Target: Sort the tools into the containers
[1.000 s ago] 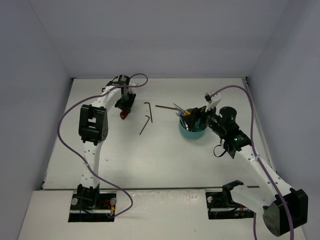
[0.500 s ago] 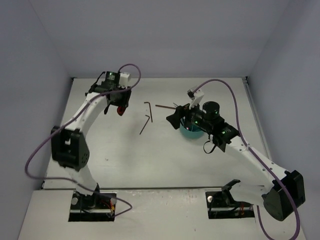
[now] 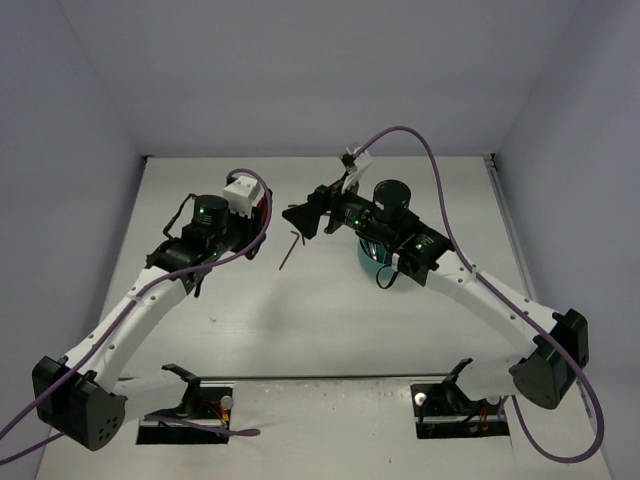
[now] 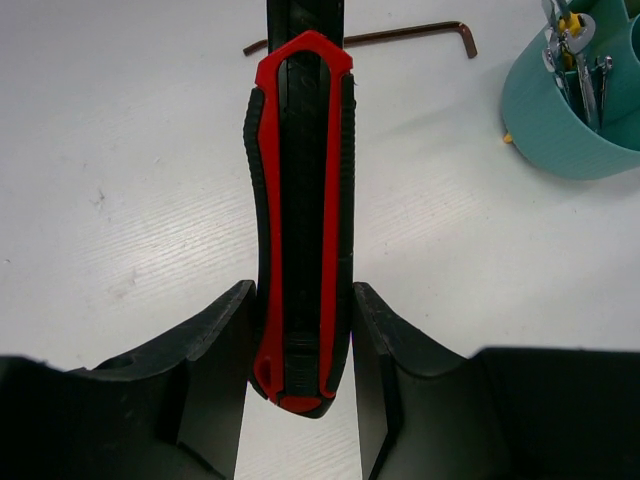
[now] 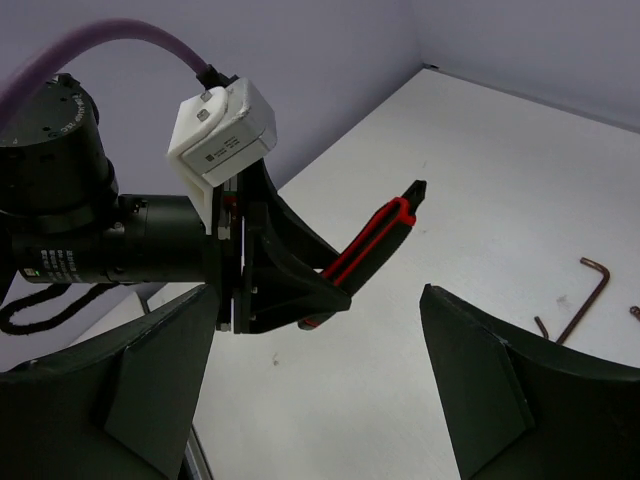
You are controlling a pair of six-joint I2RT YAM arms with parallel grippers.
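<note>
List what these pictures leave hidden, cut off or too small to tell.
- The tub: in the top view it is mostly behind the right arm; in the left wrist view the right edge cuts it. Its compartments cannot be counted.
- The tools in it: too small to name singly.
- The red tool in the left gripper: the left wrist view's top edge cuts its far end.
- The hex key: in the right wrist view its lower end is behind the right finger.

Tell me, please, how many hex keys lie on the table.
2: one hex key sits beside the right gripper, a second next to it, mostly hidden. Others may be covered by the arms.
</note>
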